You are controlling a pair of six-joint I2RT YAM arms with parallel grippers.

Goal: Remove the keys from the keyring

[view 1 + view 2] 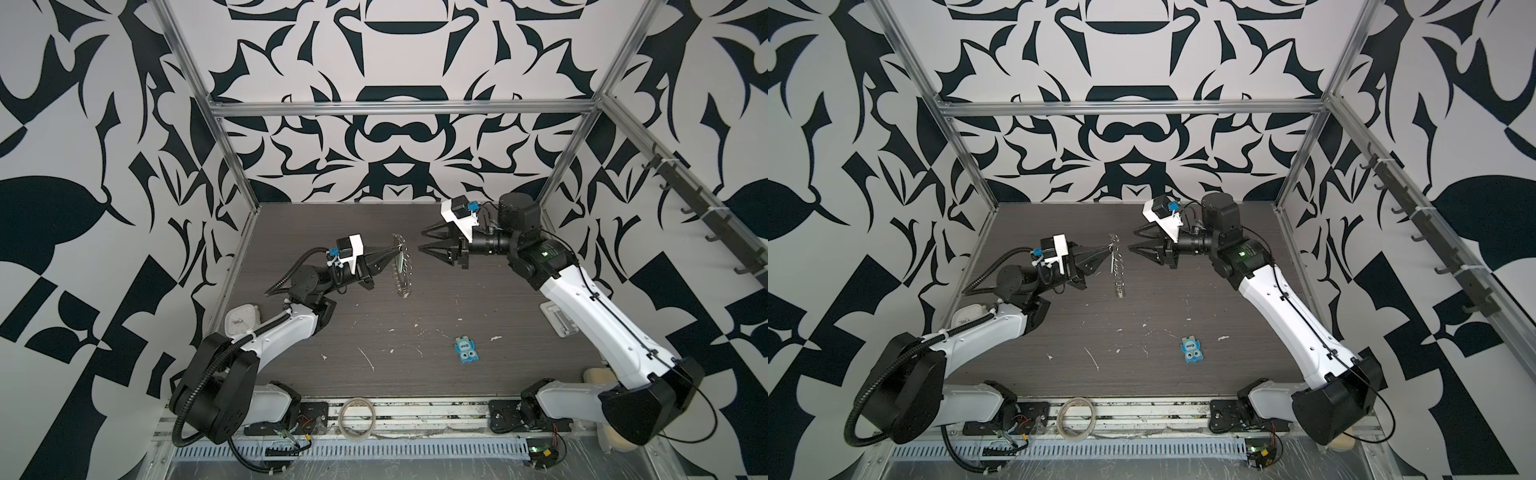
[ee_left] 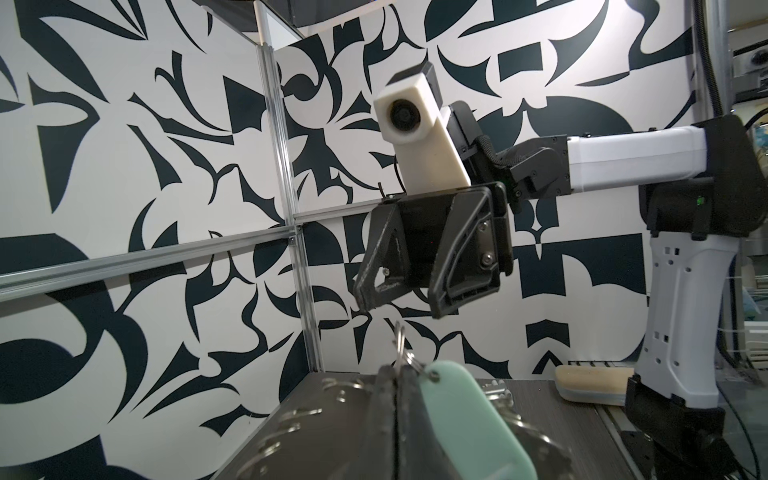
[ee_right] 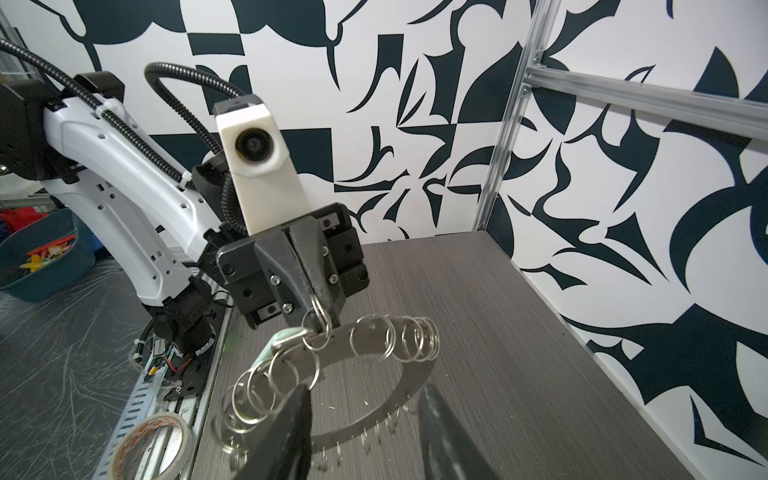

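Up front, the tape roll (image 1: 357, 417) sits on the rail and the blue packet (image 1: 466, 350) lies at five o'clock of the action, both idle. Mid-scene, the left gripper (image 1: 397, 248) is pinched tight on a split ring (image 3: 316, 316), hanging the keyring (image 1: 401, 270) edge-on over the table (image 1: 332, 332). The keys (image 3: 282, 338) dangle beside that pinch, not yet off. Beyond, at two o'clock, the right gripper (image 1: 421, 238) hovers half-spread and empty. Next, I'd say: clamp the keys and wind them off the coil.
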